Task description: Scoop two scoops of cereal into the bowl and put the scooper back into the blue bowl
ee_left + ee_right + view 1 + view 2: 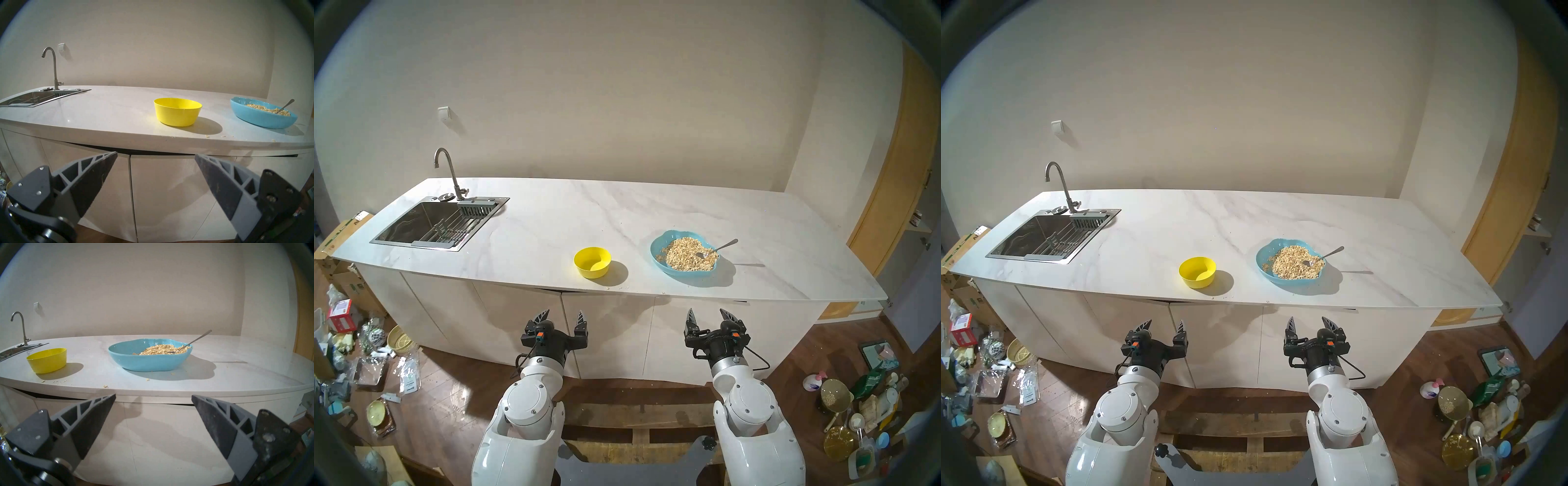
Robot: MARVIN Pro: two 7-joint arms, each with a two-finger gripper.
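While both arms wait short of the white counter (551, 217), the left gripper (563, 317) and the right gripper (707, 315) stand with jaws spread wide, empty and level, a little above the height of the counter's top. Ahead of the right gripper sits the blue bowl (149, 361), heaped with cereal (163, 349); the spoon (197, 340) rests head-down in the flakes, its handle slanting up over the rim, away to that gripper's right. Ahead of the left gripper and slightly to its right stands the yellow bowl (177, 112), apparently empty, though its floor is only partly visible. Stray flakes (105, 386) dot the counter's edge.
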